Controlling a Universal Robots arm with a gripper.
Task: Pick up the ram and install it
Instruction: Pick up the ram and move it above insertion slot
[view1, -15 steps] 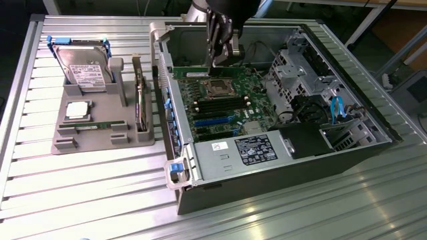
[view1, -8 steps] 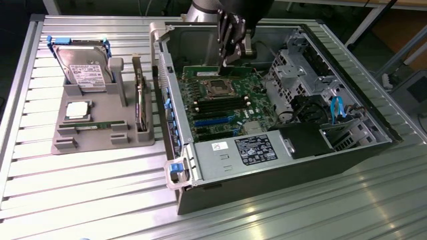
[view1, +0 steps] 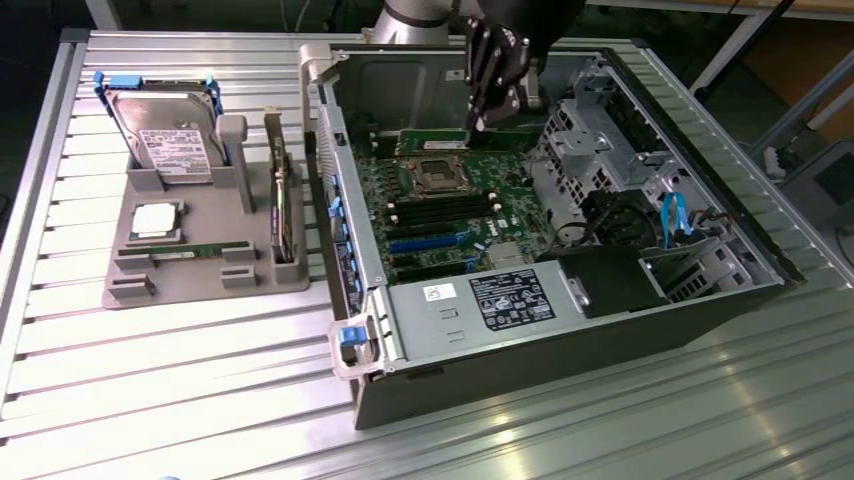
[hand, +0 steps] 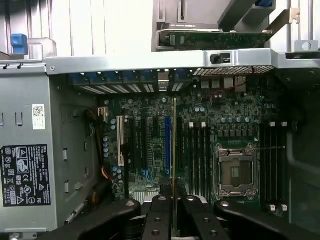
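Plainly, the gripper (view1: 478, 125) hangs inside the open computer case (view1: 721, 300), its jaws closed on the ram (view1: 434, 141), which it holds by its upper edge above the far end of the motherboard (view1: 461, 215), just past the processor socket (view1: 434, 178). In the wrist view the ram (hand: 174, 150) shows edge-on as a thin line running out from between the gripper (hand: 174, 205) pads, over the board and alongside a blue slot (hand: 168, 145), with the black memory slots (hand: 198, 155) just beside it; whether it touches any slot I cannot tell. The case lies on its side on a slatted metal table (view1: 160, 380) and contains the motherboard, a power supply (view1: 501, 300) with a white-and-black label at the near end, metal drive cages (view1: 587, 130) toward the exterior view's right, and a blue cable (view1: 674, 215) beside them. Well apart, toward the exterior view's left, a grey tray (view1: 134, 290) sits on the table: a hard drive (view1: 167, 135) in a blue frame leans in its far holder, a square silver processor chip (view1: 158, 218) lies in a middle recess, a second green stick (view1: 187, 250) lies in a narrow slot nearer the front, and a tall circuit card (view1: 280, 200) stands on edge along the side nearest the case.
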